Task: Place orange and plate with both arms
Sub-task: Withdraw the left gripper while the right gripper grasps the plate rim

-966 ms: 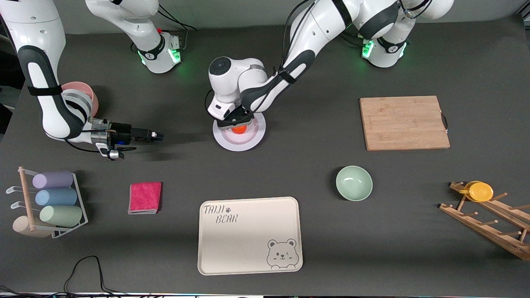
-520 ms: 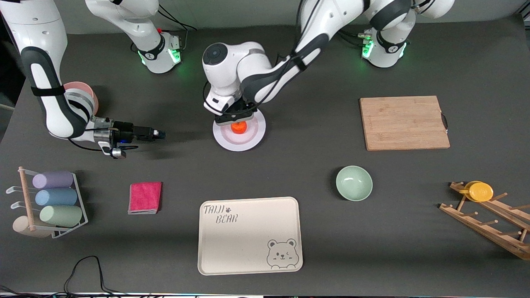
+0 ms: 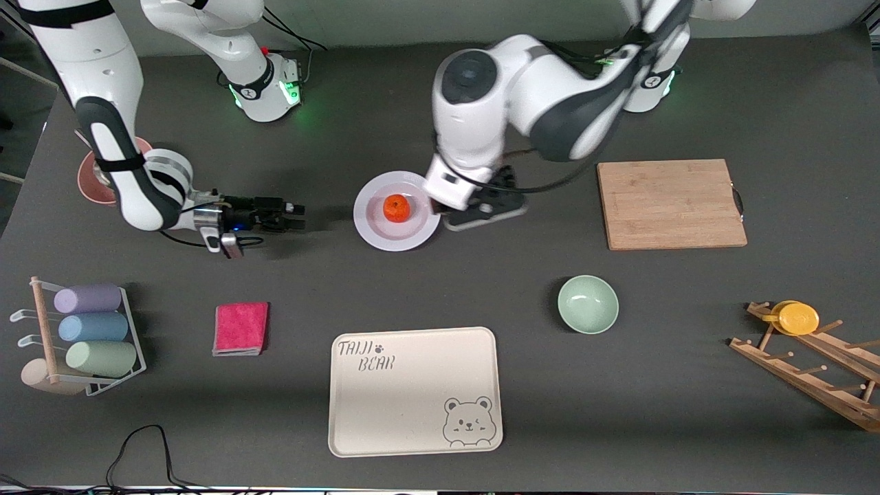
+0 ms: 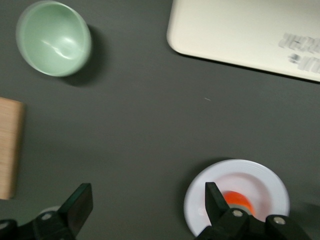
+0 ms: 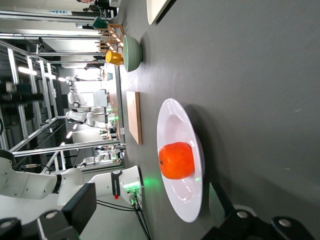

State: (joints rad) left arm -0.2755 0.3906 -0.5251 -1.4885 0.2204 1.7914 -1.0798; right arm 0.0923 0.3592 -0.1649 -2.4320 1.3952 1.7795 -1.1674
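The orange (image 3: 396, 207) rests at the centre of the plate (image 3: 377, 235), and the plate stands flat on the table (image 3: 289, 289) between the two pincers. The right pincer (image 3: 297, 224) lies low and level beside the plate, toward the right arm's end of the table, with its fingers apart and pointing at the plate rim; a clear gap of bare table separates it from that rim. The left pincer (image 3: 485, 213) hangs high above the table, off to the plate's side, toward the left arm's end of the table, fingers apart and holding nothing; in the left wrist view one finger (image 4: 214, 200) overlaps the plate rim. Judged from this layout, the right pincer is the nearer to the plate, and it is also the one aligned edge-on for a rim grasp. The plate is round and has no long axis, so any approach along the line joining the pincers meets the rim squarely. Count: one orange, one plate, two arms, two pincers. Relative to the plate, one beige tray (image 3: 412, 392) lies nearer the front camera, and one green bowl (image 3: 588, 304) lies nearer that camera toward the left arm's end.
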